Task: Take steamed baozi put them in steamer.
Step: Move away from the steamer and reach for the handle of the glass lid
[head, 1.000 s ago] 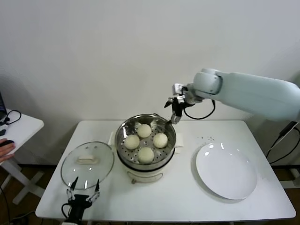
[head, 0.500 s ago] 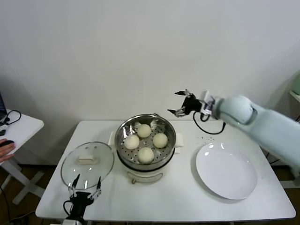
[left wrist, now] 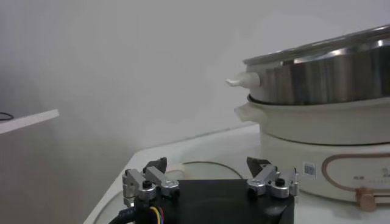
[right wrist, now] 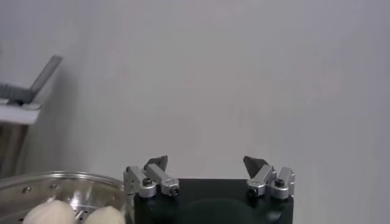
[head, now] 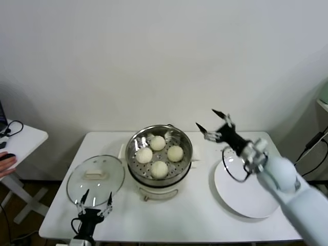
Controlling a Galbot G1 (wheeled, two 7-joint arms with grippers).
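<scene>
Several off-white steamed baozi sit on the perforated floor of the steel steamer at the table's middle. My right gripper hangs open and empty in the air, to the right of the steamer's rim and behind the plate. The right wrist view shows its fingertips spread against the wall, with the steamer and two baozi off to one side. My left gripper stands open and empty at the table's front edge, beside the lid. The left wrist view has it facing the wall, with the steamer off to the right.
A round glass lid with a cream handle lies flat to the left of the steamer. A bare white plate lies to the right, partly under my right arm. A small white side table stands at far left with a person's hand beside it.
My right arm has swung from behind the steamer out to the right and forward, and now reaches over the plate. The left gripper has barely moved.
</scene>
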